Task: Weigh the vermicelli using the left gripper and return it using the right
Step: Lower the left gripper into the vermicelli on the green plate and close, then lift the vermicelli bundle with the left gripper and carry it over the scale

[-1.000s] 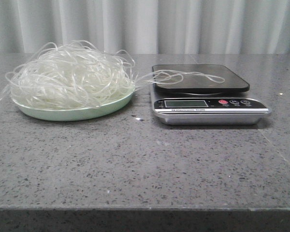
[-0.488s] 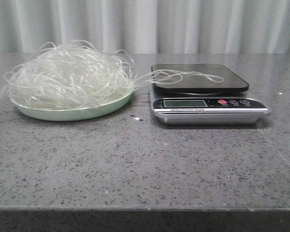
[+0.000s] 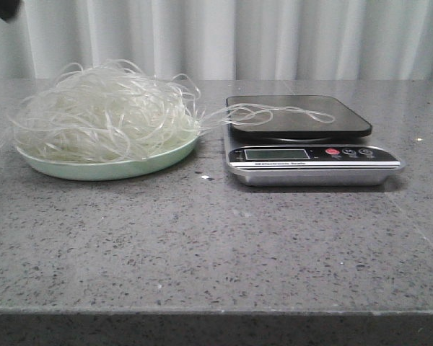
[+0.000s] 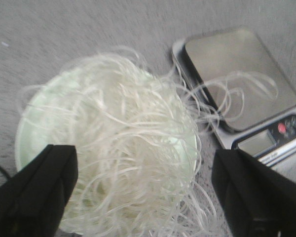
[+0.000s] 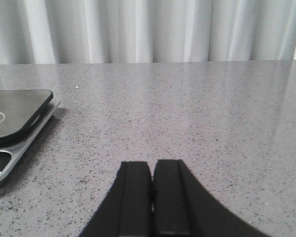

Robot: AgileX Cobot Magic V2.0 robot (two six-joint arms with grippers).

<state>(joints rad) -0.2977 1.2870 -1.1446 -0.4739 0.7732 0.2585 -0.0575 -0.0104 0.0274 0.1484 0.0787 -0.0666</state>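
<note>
The vermicelli (image 3: pixel 105 115), a big tangle of translucent whitish strands, is heaped on a pale green plate (image 3: pixel 94 171) at the table's left. Stray loops (image 3: pixel 289 113) reach across onto the black platform of the scale (image 3: pixel 310 155) to its right. In the left wrist view my left gripper (image 4: pixel 145 163) is open wide and empty, above the vermicelli (image 4: pixel 123 143), with one finger to each side of the heap. My right gripper (image 5: pixel 151 168) is shut and empty, low over bare table to the right of the scale (image 5: pixel 15 118).
A dark part of my left arm (image 3: pixel 1 7) shows in the front view's top left corner. The scale's display and buttons (image 3: pixel 346 153) face the front. A pale curtain (image 3: pixel 274 36) hangs behind the grey speckled table (image 3: pixel 216 245).
A dark part of my left arm has come into the front view's top left corner. The vermicelli, plate and scale have not visibly moved.
</note>
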